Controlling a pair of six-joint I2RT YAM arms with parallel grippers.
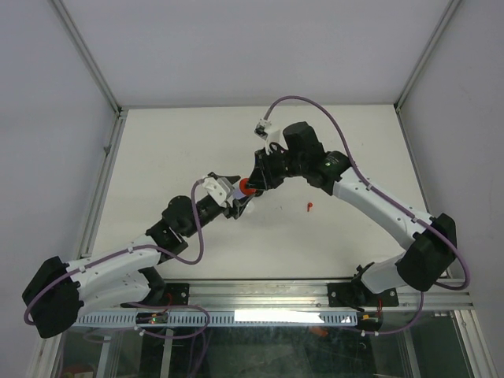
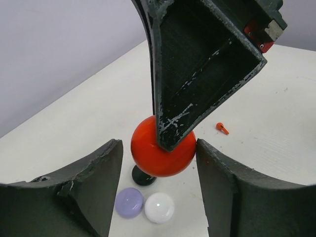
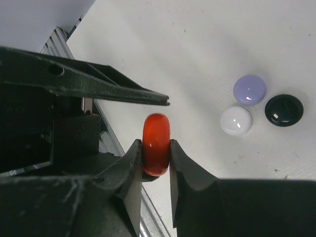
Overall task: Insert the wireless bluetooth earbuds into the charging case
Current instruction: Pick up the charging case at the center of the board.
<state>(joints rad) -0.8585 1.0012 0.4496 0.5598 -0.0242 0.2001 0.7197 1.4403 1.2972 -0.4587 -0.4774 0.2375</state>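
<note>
My right gripper (image 3: 155, 145) is shut on a red round charging case (image 3: 156, 143), pinching its two flat faces and holding it on edge above the table. In the left wrist view the same red case (image 2: 158, 153) hangs between the jaws of my left gripper (image 2: 158, 145), which stand open with a clear gap on the left side. One dark finger (image 2: 187, 74) of the right gripper comes down onto the case from above. A tiny red earbud (image 2: 222, 128) lies alone on the table (image 1: 339, 142), to the right of both grippers (image 1: 246, 189).
Three more round cases lie close together on the table below the grippers: lavender (image 3: 249, 90), white (image 3: 236, 120) and black (image 3: 284, 110). An aluminium rail (image 1: 315, 293) runs along the near edge. Walls close in the table's left, far and right sides.
</note>
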